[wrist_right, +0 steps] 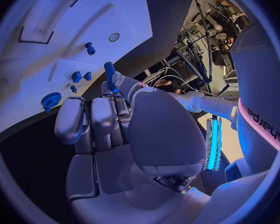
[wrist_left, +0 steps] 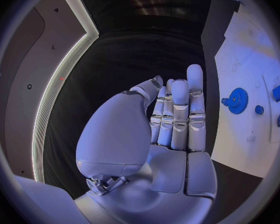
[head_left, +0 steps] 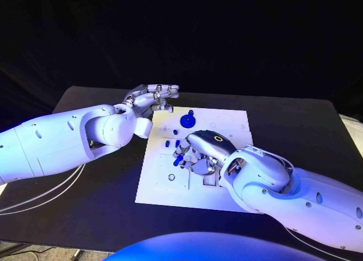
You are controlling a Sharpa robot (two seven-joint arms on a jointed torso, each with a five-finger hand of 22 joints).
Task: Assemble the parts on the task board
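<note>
The white task board (head_left: 161,190) lies in the middle of the black table. My right hand (head_left: 203,148) hovers over the board's middle and pinches a slim blue peg (wrist_right: 109,73) between thumb and fingers; the peg (head_left: 179,159) points down at the board. A blue gear (head_left: 188,118) stands near the board's far edge, and the gear (wrist_right: 51,100) lies beyond the fingers in the right wrist view. Small blue parts (head_left: 165,144) sit beside the right hand. My left hand (head_left: 154,98) floats at the board's far left corner, fingers (wrist_left: 177,109) straight, holding nothing.
The board has a round hole (wrist_right: 114,37) and a rectangular recess (wrist_right: 50,10) near its front. More small blue parts (wrist_left: 277,92) lie by the gear (wrist_left: 237,100). Black table (head_left: 87,179) surrounds the board on all sides.
</note>
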